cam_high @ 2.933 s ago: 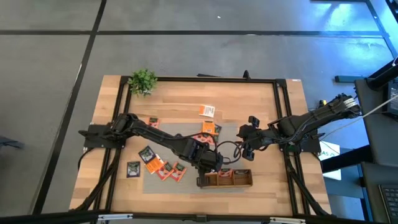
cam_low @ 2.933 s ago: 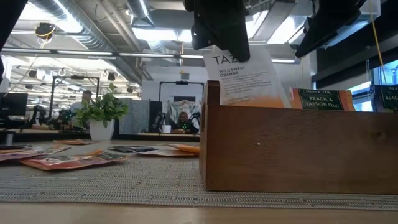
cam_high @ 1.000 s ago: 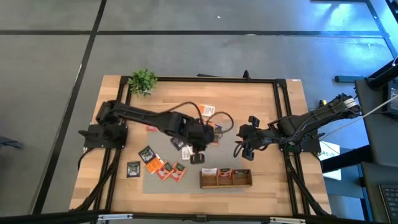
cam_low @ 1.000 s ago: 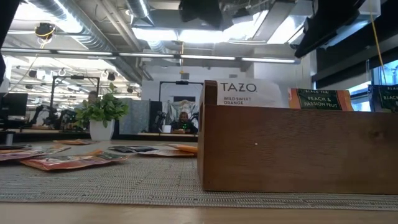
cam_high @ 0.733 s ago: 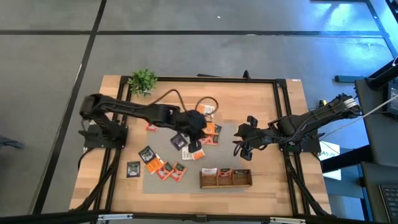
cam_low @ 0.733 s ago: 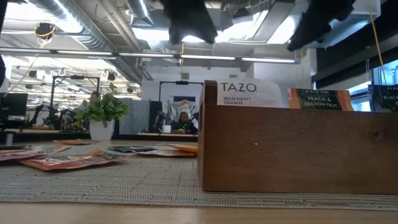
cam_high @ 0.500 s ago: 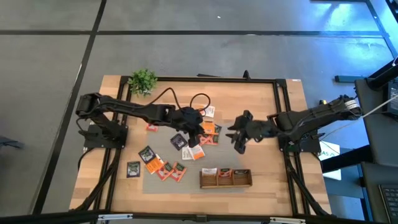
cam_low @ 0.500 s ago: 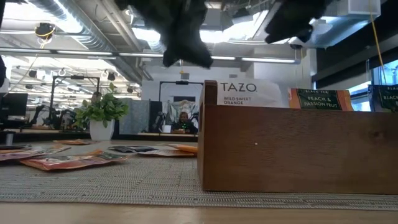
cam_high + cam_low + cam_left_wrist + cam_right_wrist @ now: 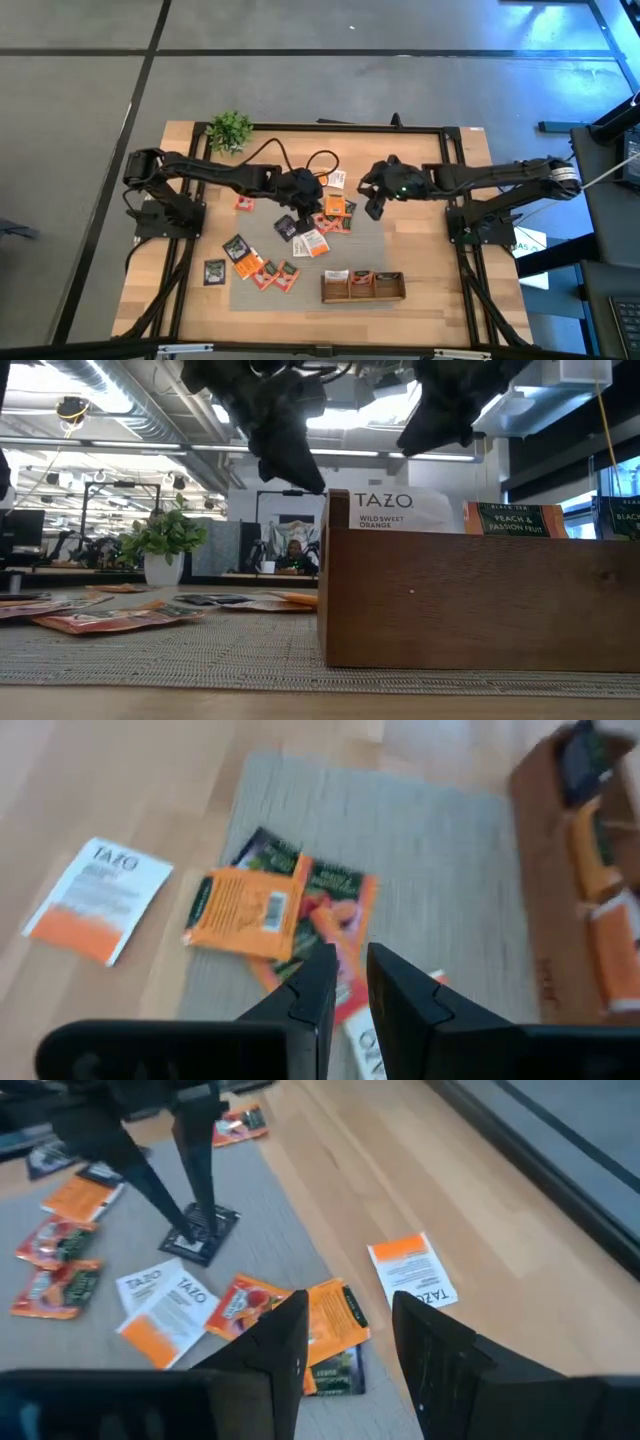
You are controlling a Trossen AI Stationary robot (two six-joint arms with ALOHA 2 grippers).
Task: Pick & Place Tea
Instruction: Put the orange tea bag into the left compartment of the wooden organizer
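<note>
Three sachets filed: wooden tray [image 9: 363, 287], one per compartment (white-and-orange Tazo newly in).
Left gripper [image 9: 302, 199]: withdrawn from tray, jaws nearly closed, empty, above mat's loose tea sachets [image 9: 322, 226].
Right gripper [image 9: 377, 205]: advanced, jaws apart, empty.

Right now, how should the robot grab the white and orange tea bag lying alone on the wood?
Probably from straight above, pinching one edge of the white and orange tea bag. It lies flat on the bare table, apart from the others, so its edges look free. The open right hand seems nearest.
</note>
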